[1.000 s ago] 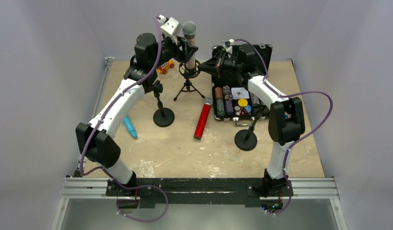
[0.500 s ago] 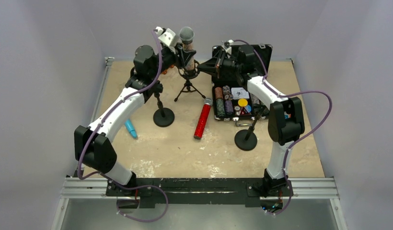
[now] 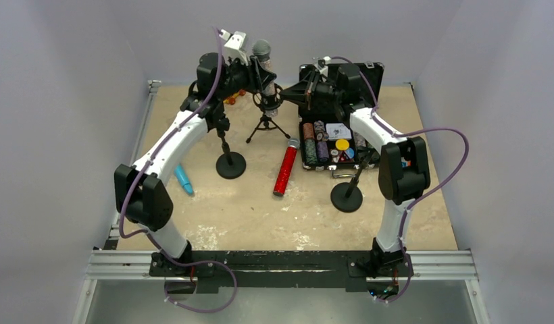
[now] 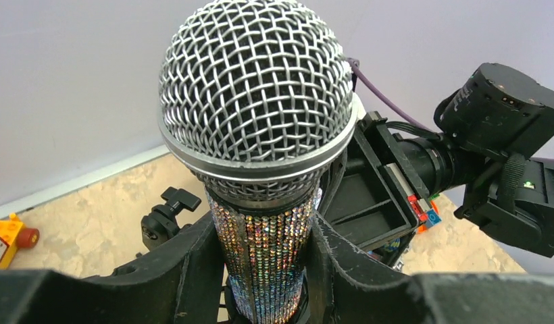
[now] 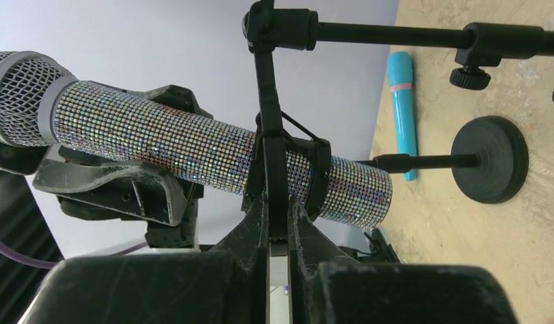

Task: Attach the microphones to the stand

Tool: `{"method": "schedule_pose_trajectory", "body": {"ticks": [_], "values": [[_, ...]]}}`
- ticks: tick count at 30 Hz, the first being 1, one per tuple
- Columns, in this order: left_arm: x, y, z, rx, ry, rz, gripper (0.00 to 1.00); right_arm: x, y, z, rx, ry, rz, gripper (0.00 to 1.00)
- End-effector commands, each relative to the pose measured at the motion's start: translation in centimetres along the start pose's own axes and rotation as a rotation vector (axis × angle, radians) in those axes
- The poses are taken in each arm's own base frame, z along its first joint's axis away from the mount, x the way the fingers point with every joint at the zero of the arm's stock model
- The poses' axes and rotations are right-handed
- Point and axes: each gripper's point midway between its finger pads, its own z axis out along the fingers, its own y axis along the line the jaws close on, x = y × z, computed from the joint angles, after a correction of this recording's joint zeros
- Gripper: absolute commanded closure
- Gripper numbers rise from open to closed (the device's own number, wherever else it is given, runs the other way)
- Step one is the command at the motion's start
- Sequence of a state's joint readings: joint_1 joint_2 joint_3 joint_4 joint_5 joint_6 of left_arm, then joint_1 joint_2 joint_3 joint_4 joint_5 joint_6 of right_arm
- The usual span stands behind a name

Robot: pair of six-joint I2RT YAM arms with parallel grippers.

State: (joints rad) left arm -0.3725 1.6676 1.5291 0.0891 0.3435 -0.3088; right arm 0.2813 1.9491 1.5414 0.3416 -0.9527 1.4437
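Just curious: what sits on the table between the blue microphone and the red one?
A black round-based stand, clearest in the top view.

The silver-glitter microphone (image 4: 269, 256) has a grey mesh head; the red-glitter microphone (image 3: 286, 170) likewise; the light-blue microphone (image 3: 184, 179) is plain; black stands (image 3: 230, 165); mottled beige bench (image 3: 261, 216).

Pale lilac walls (image 3: 65, 94), scuffed beige tabletop (image 3: 261, 212)

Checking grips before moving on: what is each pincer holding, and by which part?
Left pincer grips the silver-glitter microphone by its body, just below the mesh head. Right pincer pinches the tripod stand's clip.
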Motion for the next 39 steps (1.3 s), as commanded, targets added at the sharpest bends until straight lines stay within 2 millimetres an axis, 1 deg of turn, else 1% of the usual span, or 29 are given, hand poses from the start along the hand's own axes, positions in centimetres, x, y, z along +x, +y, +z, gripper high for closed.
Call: {"method": "schedule_pose_trajectory", "body": {"ticks": [1, 2, 4, 6, 7, 10, 15, 17, 19, 20, 21, 22, 25, 27, 30, 33, 36, 39], "values": [[8.5, 2.8, -1.2, -0.139, 0.324, -0.161, 1.00, 1.2, 5.4, -1.5, -0.096, 0.013, -0.080, 1.00], [7.9, 2.4, -0.8, -0.098, 0.272, -0.078, 1.00, 1.2, 5.4, -1.5, -0.095, 0.013, -0.080, 1.00], [7.5, 1.4, -0.7, -0.026, 0.182, 0.071, 1.00, 1.2, 5.4, -1.5, -0.096, 0.013, -0.082, 1.00], [8.7, 1.4, -1.0, -0.005, 0.154, 0.180, 1.00, 1.2, 5.4, -1.5, -0.095, 0.013, -0.084, 1.00], [9.8, 1.6, -1.2, -0.003, 0.179, 0.215, 1.00, 1.1, 5.4, -1.5, -0.094, 0.011, -0.086, 1.00], [12.8, 2.4, -1.6, -0.011, 0.225, 0.233, 1.00, 1.1, 5.2, -1.4, -0.091, 0.008, -0.089, 1.00], [14.9, 2.5, -1.8, -0.006, 0.264, 0.217, 1.00, 1.0, 4.9, -1.3, -0.083, 0.007, -0.093, 1.00], [15.2, 2.7, -1.9, -0.018, 0.277, 0.204, 1.00, 0.9, 4.8, -1.3, -0.083, 0.005, -0.098, 1.00], [14.4, 2.8, -1.9, -0.041, 0.256, 0.180, 1.00, 1.0, 4.9, -1.3, -0.084, 0.009, -0.111, 1.00], [13.5, 2.9, -1.9, -0.061, 0.244, 0.161, 1.00, 1.1, 4.9, -1.4, -0.086, 0.012, -0.125, 0.98], [12.1, 2.9, -1.9, -0.080, 0.228, 0.142, 0.97, 1.1, 5.0, -1.4, -0.087, 0.015, -0.141, 0.94], [11.1, 2.7, -1.9, -0.085, 0.220, 0.121, 0.92, 1.2, 5.0, -1.5, -0.087, 0.018, -0.153, 0.89], [8.0, 1.8, -2.1, -0.093, 0.181, 0.069, 0.69, 1.4, 5.2, -1.7, -0.095, 0.026, -0.200, 0.68], [6.1, 1.3, -2.2, -0.092, 0.148, 0.046, 0.54, 1.4, 5.6, -1.9, -0.099, 0.031, -0.229, 0.56], [5.1, 1.1, -2.6, -0.102, 0.156, 0.014, 0.39, 1.3, 6.1, -2.2, -0.101, 0.030, -0.268, 0.43], [3.8, 0.9, -3.0, -0.114, 0.151, 0.006, 0.30, 1.2, 6.6, -2.6, -0.110, 0.037, -0.316, 0.33], [2.5, 0.7, -3.7, -0.122, 0.131, 0.019, 0.21, 1.0, 6.8, -3.1, -0.097, 0.038, -0.368, 0.27], [0.9, 0.2, -4.7, -0.126, 0.106, 0.031, 0.16, 1.0, 7.0, -3.8, -0.086, 0.042, -0.434, 0.23]]}}
